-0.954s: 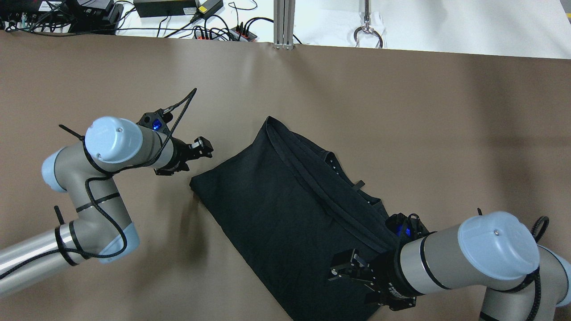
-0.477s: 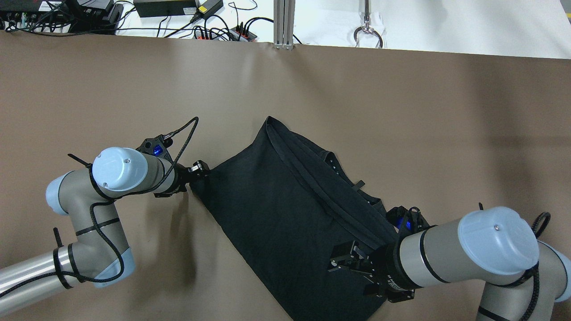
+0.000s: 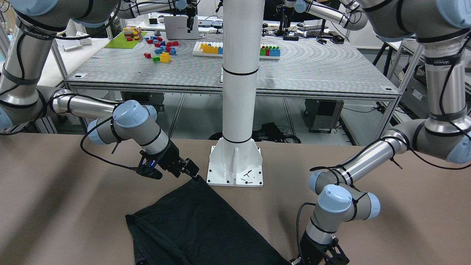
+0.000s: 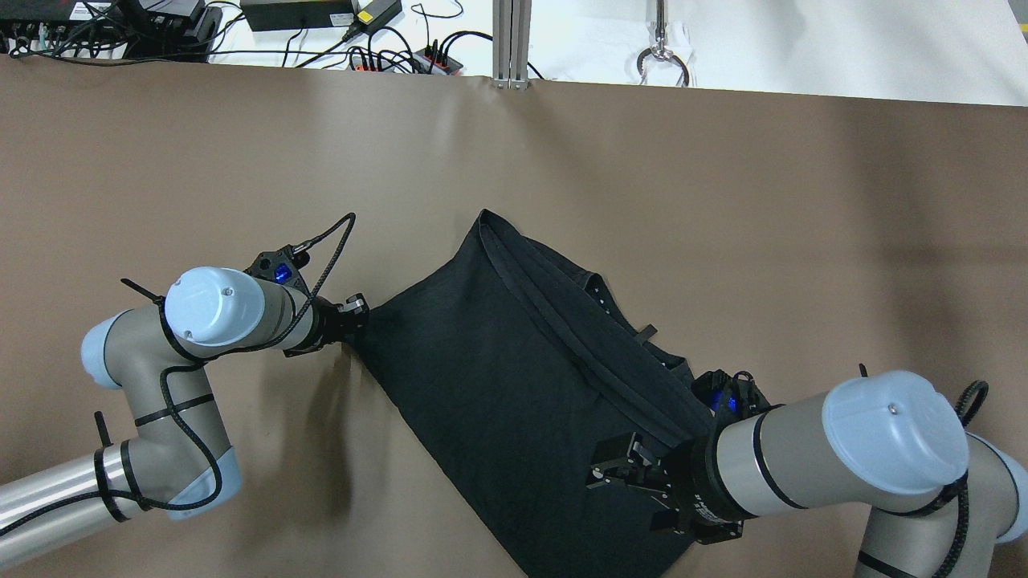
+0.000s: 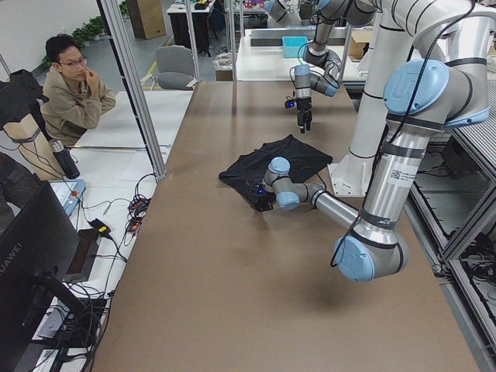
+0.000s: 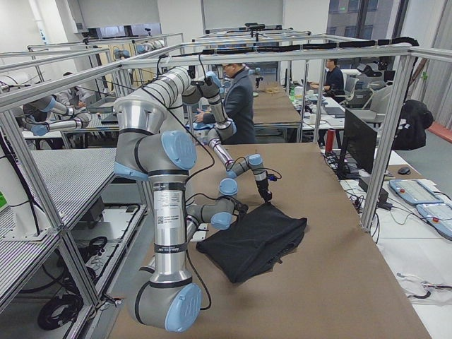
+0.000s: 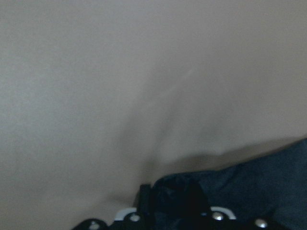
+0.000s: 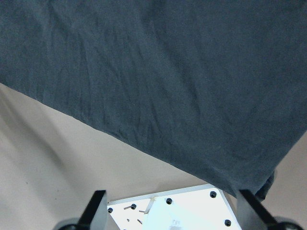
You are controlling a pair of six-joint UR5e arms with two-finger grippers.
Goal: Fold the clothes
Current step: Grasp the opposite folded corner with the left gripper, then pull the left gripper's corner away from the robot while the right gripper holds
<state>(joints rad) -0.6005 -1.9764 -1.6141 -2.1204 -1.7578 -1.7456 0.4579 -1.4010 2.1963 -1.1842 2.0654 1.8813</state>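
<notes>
Black garment [image 4: 514, 361], one, left hand [image 4: 361, 311], right hand [image 4: 600, 474]

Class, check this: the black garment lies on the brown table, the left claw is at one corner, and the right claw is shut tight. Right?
No: the right claw is open, fingers wide apart, as the right wrist-mounted view shows. The black garment does lie on the brown table, left claw at one corner.
</notes>
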